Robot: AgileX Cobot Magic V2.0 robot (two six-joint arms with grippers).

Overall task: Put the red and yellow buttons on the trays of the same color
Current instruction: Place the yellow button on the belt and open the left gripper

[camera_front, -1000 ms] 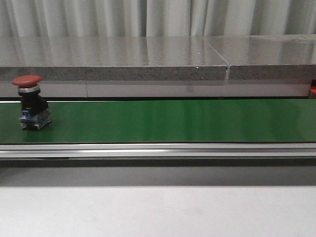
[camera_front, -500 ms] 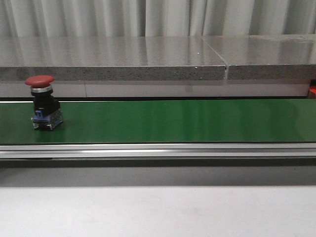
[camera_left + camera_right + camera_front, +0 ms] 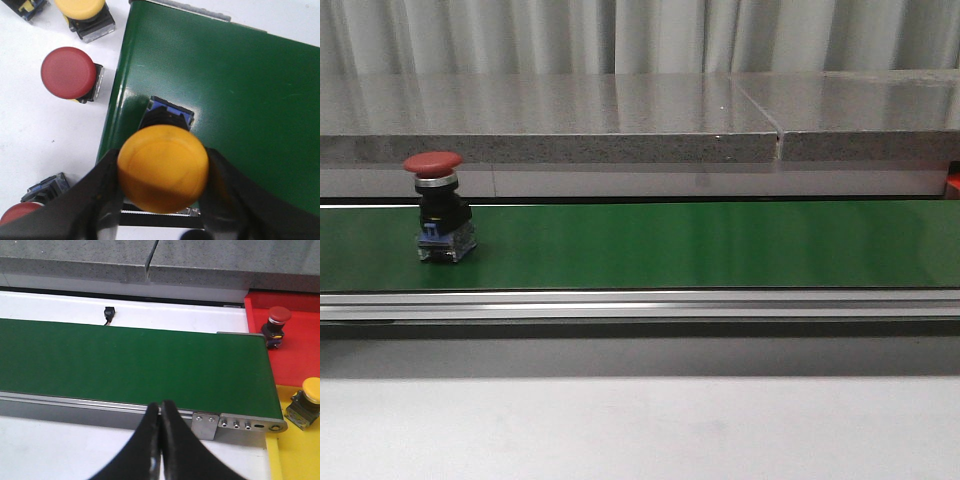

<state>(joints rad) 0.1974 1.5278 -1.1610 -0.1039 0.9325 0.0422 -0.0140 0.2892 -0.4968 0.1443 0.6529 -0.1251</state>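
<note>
red button upright on the green conveyor belt, toward its left end in the front view, red cap up, black body and clear base down on the belt. left gripper with fingers clamped on a yellow button, one finger on each side of the wide yellow cap, black and blue body underneath over the belt's end. on the white surface beside that end, another red button, a yellow-capped button further off, part of a third red cap at the frame's edge. right gripper with fingers pressed together, gripping nothing, over the near rail of the belt's other end. past that end, a red tray with a red button upright in it, and next to it a yellow tray with a yellow button in it.
</note>
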